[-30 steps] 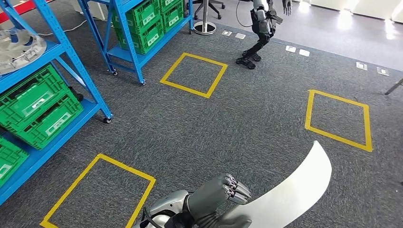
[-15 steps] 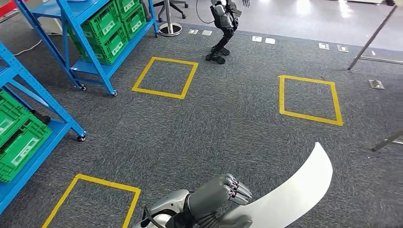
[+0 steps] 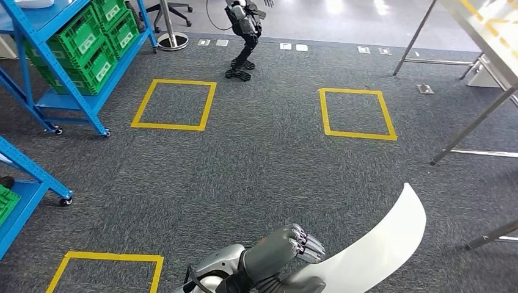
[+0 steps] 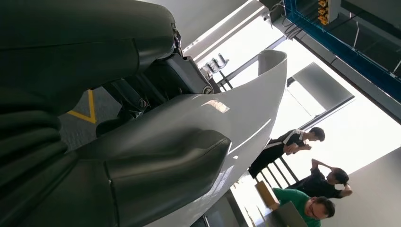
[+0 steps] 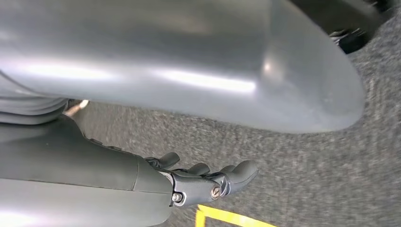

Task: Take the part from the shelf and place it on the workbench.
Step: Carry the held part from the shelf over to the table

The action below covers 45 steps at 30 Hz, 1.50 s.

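The part (image 3: 379,250) is a long, curved white panel that rises to the right at the bottom of the head view. My left hand (image 3: 278,250) grips its lower end, fingers curled over the top edge. In the left wrist view the thick grey thumb (image 4: 165,175) presses on the panel (image 4: 250,109). My right hand (image 5: 189,182) hangs away from the panel, its fingers loosely curved and holding nothing. The workbench (image 3: 488,30) stands at the upper right on slanted metal legs. The blue shelf (image 3: 73,79) is at the upper left.
Green crates (image 3: 91,43) fill the blue shelf, and a second shelf's foot (image 3: 36,180) stands at the left edge. Yellow tape squares (image 3: 174,104) (image 3: 354,113) mark the grey carpet. Another humanoid robot (image 3: 244,30) stands at the far top. Several people (image 4: 302,161) are nearby.
The whole view has swung to the right: the shelves slid left and the workbench came in at the upper right. My left hand keeps the same hold on the panel.
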### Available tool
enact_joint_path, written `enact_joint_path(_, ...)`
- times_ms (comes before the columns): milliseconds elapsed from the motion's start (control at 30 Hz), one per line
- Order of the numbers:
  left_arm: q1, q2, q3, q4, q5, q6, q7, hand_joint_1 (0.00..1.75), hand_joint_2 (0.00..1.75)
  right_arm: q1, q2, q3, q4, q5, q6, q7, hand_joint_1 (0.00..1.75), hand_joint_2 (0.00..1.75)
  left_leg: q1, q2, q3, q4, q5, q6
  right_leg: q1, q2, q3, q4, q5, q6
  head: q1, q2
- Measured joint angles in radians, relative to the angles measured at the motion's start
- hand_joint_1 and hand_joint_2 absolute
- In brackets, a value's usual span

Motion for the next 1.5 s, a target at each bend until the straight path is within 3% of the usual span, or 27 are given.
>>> enact_joint_path(33, 0.001, 0.001, 0.0, 0.0, 0.0, 0.0, -0.001, 1.75, 1.75, 0.001, 0.0, 0.0, 0.0, 0.0, 0.0, -0.001, 0.0, 0.0, -0.002, 0.014, 0.0, 0.0, -0.001, 0.001, 0.001, -0.004, 0.019, -0.028, 0.019, -0.003, 0.0, 0.0)
enact_joint_path(67, 0.001, 0.002, 0.0, 0.0, 0.0, 0.001, -0.001, 1.75, 1.75, 0.002, 0.0, 0.0, 0.0, -0.001, 0.0, -0.002, 0.0, 0.0, -0.003, 0.026, 0.001, 0.0, -0.001, 0.0, 0.002, -0.015, 0.057, -0.091, 0.047, -0.007, 0.0, 0.0)
enact_joint_path(133, 0.002, 0.002, 0.0, 0.0, 0.0, 0.002, -0.003, 1.75, 1.75, 0.0, -0.001, 0.0, 0.0, -0.001, 0.0, -0.006, 0.0, 0.0, -0.007, 0.048, 0.004, 0.0, -0.004, -0.004, 0.01, -0.053, 0.135, -0.227, 0.091, -0.019, 0.0, 0.0)
enact_joint_path(167, 0.002, 0.003, 0.0, 0.0, 0.0, 0.002, -0.003, 1.75, 1.75, -0.002, -0.002, 0.0, 0.0, -0.001, 0.0, -0.007, 0.0, 0.0, -0.009, 0.056, 0.005, 0.0, -0.006, -0.009, 0.015, -0.065, 0.155, -0.265, 0.1, -0.025, 0.0, 0.0)
enact_joint_path(200, 0.002, 0.003, 0.0, 0.0, 0.0, 0.002, -0.004, 1.75, 1.75, -0.002, -0.002, 0.0, 0.0, -0.001, 0.0, -0.007, 0.0, 0.0, -0.01, 0.064, 0.007, 0.0, -0.007, -0.014, 0.019, -0.069, 0.16, -0.279, 0.101, -0.031, 0.0, 0.0)
enact_joint_path(267, 0.001, 0.004, 0.0, 0.0, 0.0, 0.002, -0.005, 1.75, 1.75, 0.002, -0.003, 0.0, 0.0, -0.002, 0.0, -0.005, 0.0, 0.0, -0.008, 0.074, 0.009, -0.002, -0.009, -0.026, 0.019, -0.05, 0.159, -0.283, 0.106, -0.041, -0.001, 0.0)
enact_joint_path(333, 0.001, 0.004, 0.0, 0.0, 0.0, 0.003, -0.006, 1.75, 1.75, 0.005, -0.003, 0.0, 0.0, -0.002, 0.0, -0.001, 0.0, 0.0, -0.005, 0.037, 0.001, 0.024, -0.029, -0.038, 0.012, -0.032, 0.161, -0.291, 0.114, -0.051, -0.002, 0.0)
enact_joint_path(400, 0.002, 0.008, 0.0, 0.001, 0.0, 0.004, -0.007, 1.75, 1.75, 0.003, -0.003, 0.0, 0.0, -0.003, -0.002, 0.001, 0.0, 0.0, -0.001, -0.021, -0.044, 0.125, -0.084, -0.047, 0.009, -0.01, 0.162, -0.294, 0.119, -0.058, -0.005, 0.0)
enact_joint_path(467, 0.006, 0.013, 0.0, 0.003, 0.0, 0.005, -0.007, 1.75, 1.75, 0.001, -0.003, 0.0, 0.0, -0.005, -0.003, 0.004, 0.0, 0.0, 0.001, -0.041, -0.103, 0.247, -0.132, -0.051, 0.008, 0.016, 0.159, -0.292, 0.12, -0.06, -0.007, 0.0)
enact_joint_path(500, 0.007, 0.015, 0.0, 0.005, 0.0, 0.005, -0.008, 1.75, 1.75, 0.002, -0.003, 0.0, 0.0, -0.007, -0.003, 0.007, 0.0, 0.0, 0.002, -0.043, -0.117, 0.272, -0.131, -0.053, 0.008, 0.031, 0.159, -0.291, 0.119, -0.059, -0.007, 0.0)
enact_joint_path(533, 0.007, 0.016, 0.0, 0.006, 0.0, 0.005, -0.008, 1.75, 1.75, 0.002, -0.003, 0.0, 0.0, -0.01, -0.003, 0.01, 0.0, 0.0, 0.003, -0.044, -0.113, 0.257, -0.109, -0.053, 0.007, 0.045, 0.159, -0.289, 0.119, -0.058, -0.008, 0.0)
enact_joint_path(567, 0.007, 0.015, 0.0, 0.006, 0.0, 0.005, -0.008, 1.75, 1.75, 0.003, -0.003, 0.0, 0.0, -0.012, -0.003, 0.013, 0.0, 0.0, 0.006, -0.05, -0.092, 0.206, -0.073, -0.053, 0.006, 0.06, 0.159, -0.287, 0.119, -0.056, -0.008, 0.0)
enact_joint_path(633, 0.005, 0.013, 0.0, 0.006, 0.0, 0.003, -0.007, 1.75, 1.75, 0.002, -0.003, 0.0, 0.0, -0.014, -0.003, 0.018, 0.0, 0.0, 0.013, -0.098, -0.036, 0.075, -0.012, -0.052, 0.004, 0.089, 0.156, -0.28, 0.117, -0.047, -0.008, 0.0)
enact_joint_path(700, 0.004, 0.011, 0.0, 0.005, 0.0, 0.002, -0.007, 1.75, 1.75, 0.0, -0.003, 0.0, 0.0, -0.014, -0.003, 0.021, 0.0, 0.0, 0.015, -0.134, -0.012, 0.014, 0.004, -0.046, 0.002, 0.112, 0.147, -0.277, 0.118, -0.031, -0.009, 0.0)
enact_joint_path(767, 0.002, 0.007, 0.0, 0.005, 0.0, 0.001, -0.006, 1.75, 1.75, 0.002, -0.003, 0.0, 0.0, -0.014, -0.003, 0.021, 0.0, 0.0, 0.01, -0.118, -0.011, 0.011, 0.006, -0.031, -0.003, 0.13, 0.14, -0.281, 0.123, -0.015, -0.009, 0.0)
enact_joint_path(833, -0.002, 0.0, -0.001, 0.005, 0.0, 0.0, -0.006, 1.75, 1.75, 0.004, -0.003, 0.0, 0.0, -0.015, -0.002, 0.023, 0.0, 0.0, 0.01, -0.093, -0.009, 0.006, 0.011, -0.016, -0.003, 0.101, 0.126, -0.258, 0.11, -0.007, -0.006, 0.0)
enact_joint_path(933, -0.005, -0.004, -0.002, 0.005, 0.0, -0.008, 0.0, 1.75, 1.75, -0.001, -0.002, 0.0, 0.0, -0.018, 0.0, 0.031, 0.0, 0.0, 0.006, -0.045, -0.01, 0.003, 0.012, -0.002, 0.002, 0.017, 0.045, -0.094, 0.025, -0.003, 0.003, 0.0)
enact_joint_path(1000, -0.006, -0.005, -0.005, 0.005, 0.0, -0.019, 0.009, 1.75, 1.75, -0.002, -0.001, 0.0, 0.0, -0.018, 0.0, 0.039, 0.0, 0.0, 0.001, -0.011, -0.01, 0.003, 0.01, 0.001, 0.002, 0.003, -0.004, 0.009, -0.01, -0.002, 0.003, 0.0)
enact_joint_path(1033, -0.008, -0.006, -0.006, 0.005, 0.001, -0.023, 0.013, 1.75, 1.75, 0.0, -0.001, 0.0, 0.0, -0.019, 0.0, 0.041, 0.0, 0.0, 0.0, 0.003, -0.01, 0.003, 0.009, 0.002, 0.002, 0.0, -0.003, 0.012, -0.003, -0.002, 0.004, 0.0)
enact_joint_path(1100, -0.012, -0.009, -0.009, 0.004, 0.001, -0.029, 0.019, 1.75, 1.75, 0.002, -0.001, -0.001, 0.0, -0.021, 0.0, 0.041, 0.0, 0.0, -0.002, 0.028, -0.009, 0.003, 0.007, -0.001, 0.003, -0.017, 0.059, -0.095, 0.054, -0.006, 0.004, 0.0)
enact_joint_path(1167, -0.019, -0.013, -0.009, 0.001, 0.001, -0.032, 0.021, 1.75, 1.75, -0.001, -0.002, -0.001, 0.0, -0.022, 0.0, 0.037, 0.0, 0.0, -0.006, 0.047, -0.005, 0.005, 0.002, -0.007, 0.009, -0.056, 0.133, -0.227, 0.098, -0.017, 0.004, 0.0)
enact_joint_path(1233, -0.025, -0.017, -0.01, -0.001, 0.001, -0.033, 0.021, 1.75, 1.75, -0.004, -0.002, -0.001, 0.0, -0.022, 0.0, 0.034, 0.0, 0.0, -0.009, 0.062, -0.001, 0.004, -0.002, -0.017, 0.016, -0.071, 0.154, -0.272, 0.106, -0.029, 0.003, 0.0)
enact_joint_path(1267, -0.029, -0.02, -0.01, -0.001, 0.001, -0.034, 0.021, 1.75, 1.75, -0.004, -0.002, -0.001, 0.0, -0.022, 0.0, 0.033, 0.0, 0.0, -0.009, 0.071, 0.002, 0.003, -0.003, -0.023, 0.018, -0.061, 0.153, -0.274, 0.108, -0.034, 0.002, 0.0)
enact_joint_path(1300, -0.033, -0.024, -0.01, -0.001, 0.001, -0.035, 0.021, 1.75, 1.75, -0.002, -0.002, -0.001, 0.0, -0.022, 0.0, 0.032, 0.0, 0.0, -0.007, 0.073, 0.004, 0.004, -0.006, -0.029, 0.016, -0.051, 0.154, -0.276, 0.11, -0.04, 0.002, 0.0)
enact_joint_path(1367, -0.042, -0.028, -0.012, -0.001, 0.001, -0.036, 0.021, 1.75, 1.75, -0.002, -0.002, -0.001, 0.0, -0.023, 0.0, 0.034, 0.0, 0.0, -0.003, 0.038, -0.005, 0.036, -0.029, -0.041, 0.01, -0.031, 0.158, -0.283, 0.115, -0.051, 0.001, 0.0)
enact_joint_path(1433, -0.045, -0.029, -0.014, 0.001, 0.001, -0.038, 0.021, 1.75, 1.75, -0.005, -0.002, -0.001, 0.0, -0.024, 0.0, 0.036, 0.0, 0.0, 0.001, -0.019, -0.053, 0.143, -0.087, -0.049, 0.006, -0.008, 0.158, -0.285, 0.118, -0.058, -0.003, 0.0)
enact_joint_path(1500, -0.043, -0.028, -0.015, 0.006, 0.002, -0.04, 0.021, 1.75, 1.75, -0.005, -0.002, -0.001, 0.0, -0.025, -0.001, 0.039, 0.0, 0.0, 0.002, -0.04, -0.113, 0.261, -0.132, -0.053, 0.005, 0.018, 0.156, -0.284, 0.119, -0.061, -0.006, 0.0)
